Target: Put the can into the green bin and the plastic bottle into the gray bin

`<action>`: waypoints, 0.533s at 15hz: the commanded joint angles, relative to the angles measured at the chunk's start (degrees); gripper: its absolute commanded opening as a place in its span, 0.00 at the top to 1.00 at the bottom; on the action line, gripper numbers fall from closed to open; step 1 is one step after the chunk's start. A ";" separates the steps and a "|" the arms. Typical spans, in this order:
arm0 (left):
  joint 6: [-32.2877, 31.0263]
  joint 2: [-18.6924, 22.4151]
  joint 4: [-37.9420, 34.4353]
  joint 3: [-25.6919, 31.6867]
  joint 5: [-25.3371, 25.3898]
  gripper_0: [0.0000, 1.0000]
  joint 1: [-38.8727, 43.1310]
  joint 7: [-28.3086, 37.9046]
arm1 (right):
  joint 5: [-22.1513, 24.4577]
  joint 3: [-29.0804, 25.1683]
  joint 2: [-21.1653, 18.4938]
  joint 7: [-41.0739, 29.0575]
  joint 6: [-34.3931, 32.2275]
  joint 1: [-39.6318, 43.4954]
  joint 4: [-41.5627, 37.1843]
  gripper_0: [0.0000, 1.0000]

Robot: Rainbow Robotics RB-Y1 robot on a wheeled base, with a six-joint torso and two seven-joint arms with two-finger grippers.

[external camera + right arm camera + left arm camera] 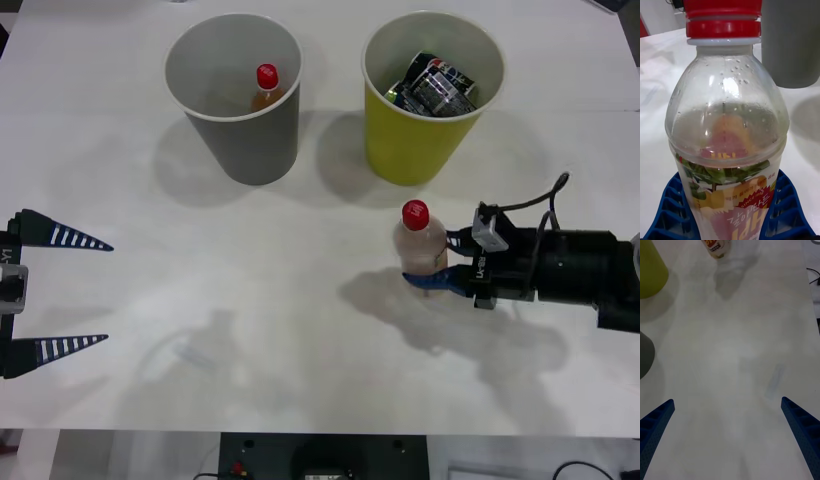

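Right of centre above the desk (250, 300), the plastic bottle (421, 247) is held upright, right tool (432, 265) pinching its lower body. Left tool (85, 292) idle at the left edge, fingers spread. Gray bin (240, 140) already holds an amber bottle; green bin (410, 145) holds several cans (440, 85). Risk: low grip on a tall bottle, so it may tip or clip a rim. Desk white, matte, faintly shadowed.
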 commanded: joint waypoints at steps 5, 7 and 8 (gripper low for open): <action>0.00 0.00 0.00 0.00 0.00 0.02 0.00 0.00 | 8.88 0.51 -6.55 -27.69 0.41 0.98 -16.55 1.00; 0.00 0.00 0.00 0.00 0.00 0.02 0.00 0.00 | 10.64 1.92 -9.98 -37.09 2.00 0.89 -22.09 1.00; 0.00 0.00 0.00 0.00 0.00 0.02 0.00 0.00 | 10.90 3.15 -11.92 -40.96 3.93 0.71 -24.20 1.00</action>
